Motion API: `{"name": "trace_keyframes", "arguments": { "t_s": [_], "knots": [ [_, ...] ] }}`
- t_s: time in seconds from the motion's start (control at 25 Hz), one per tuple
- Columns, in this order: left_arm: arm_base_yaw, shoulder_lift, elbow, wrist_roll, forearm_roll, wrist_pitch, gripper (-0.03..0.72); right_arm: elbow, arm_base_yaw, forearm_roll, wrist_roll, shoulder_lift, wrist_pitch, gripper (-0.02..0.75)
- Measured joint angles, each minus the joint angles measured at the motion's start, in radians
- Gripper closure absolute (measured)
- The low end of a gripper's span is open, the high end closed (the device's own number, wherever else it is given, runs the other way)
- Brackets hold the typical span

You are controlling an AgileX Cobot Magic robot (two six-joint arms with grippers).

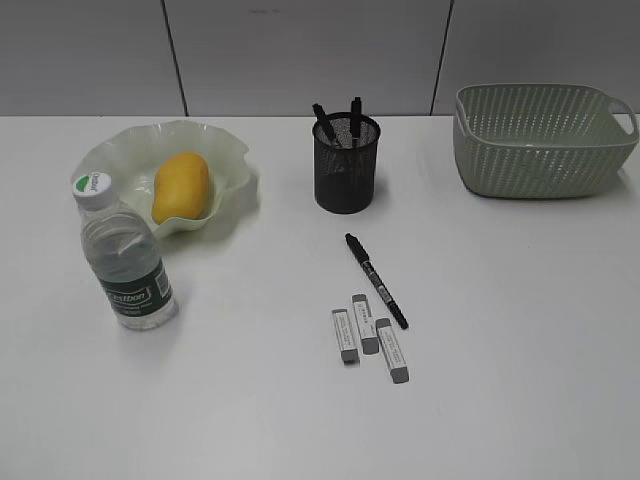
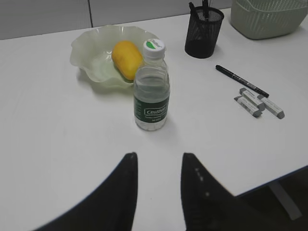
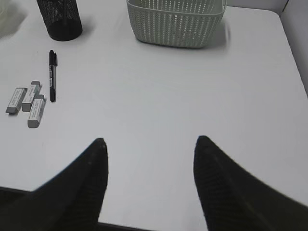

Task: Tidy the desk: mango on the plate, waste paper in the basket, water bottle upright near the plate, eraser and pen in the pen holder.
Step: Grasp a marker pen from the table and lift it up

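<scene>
The mango (image 1: pixel 181 186) lies in the wavy-rimmed plate (image 1: pixel 230 150) at the back left; both show in the left wrist view, mango (image 2: pixel 127 58), plate (image 2: pixel 91 48). The water bottle (image 1: pixel 122 256) stands upright in front of the plate, also in the left wrist view (image 2: pixel 151 91). The pen holder (image 1: pixel 346 163) holds two pens. A black pen (image 1: pixel 376 280) and three erasers (image 1: pixel 368 336) lie on the desk (image 1: pixel 520 330). The basket (image 1: pixel 542 140) is at the back right. The waste paper is out of view. My left gripper (image 2: pixel 158 156) and right gripper (image 3: pixel 150 140) are open and empty above the desk's front edge.
A grey panelled wall runs behind the desk. In the right wrist view the basket (image 3: pixel 175 21), pen holder (image 3: pixel 60 19), pen (image 3: pixel 51 74) and erasers (image 3: pixel 26 101) lie ahead; the desk's right edge is near the wall.
</scene>
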Motion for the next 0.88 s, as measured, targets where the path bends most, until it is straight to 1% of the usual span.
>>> {"name": "trace_keyframes", "arguments": {
  "t_s": [0.12,0.24,0.36,0.52,0.6,0.68,0.8,0.88],
  "knots": [
    [0.0,0.0,0.0,0.0,-0.001,0.0,0.458,-0.007,0.0,0.0,-0.008,0.026,-0.016,0.282],
    [0.0,0.0,0.0,0.0,-0.001,0.0,0.458,-0.02,0.0,0.009,-0.019,0.154,-0.046,0.282],
    [0.007,0.0,0.0,0.0,-0.002,0.0,0.458,-0.029,0.0,0.027,-0.023,0.379,-0.126,0.282],
    [0.061,0.0,0.0,0.0,-0.002,0.0,0.458,-0.087,0.0,0.046,-0.024,0.792,-0.272,0.282],
    [0.091,0.0,0.0,0.0,-0.003,0.0,0.458,-0.145,0.002,0.048,-0.024,1.02,-0.337,0.282],
    [0.117,0.0,0.0,0.0,-0.003,0.0,0.458,-0.237,0.015,0.049,-0.025,1.199,-0.38,0.282],
    [0.142,0.0,0.0,0.0,-0.003,0.0,0.458,-0.401,0.056,0.049,-0.04,1.45,-0.398,0.282],
    [0.147,0.0,0.0,0.0,-0.003,0.0,0.458,-0.53,0.093,0.049,-0.048,1.607,-0.397,0.282]
  ]
}}
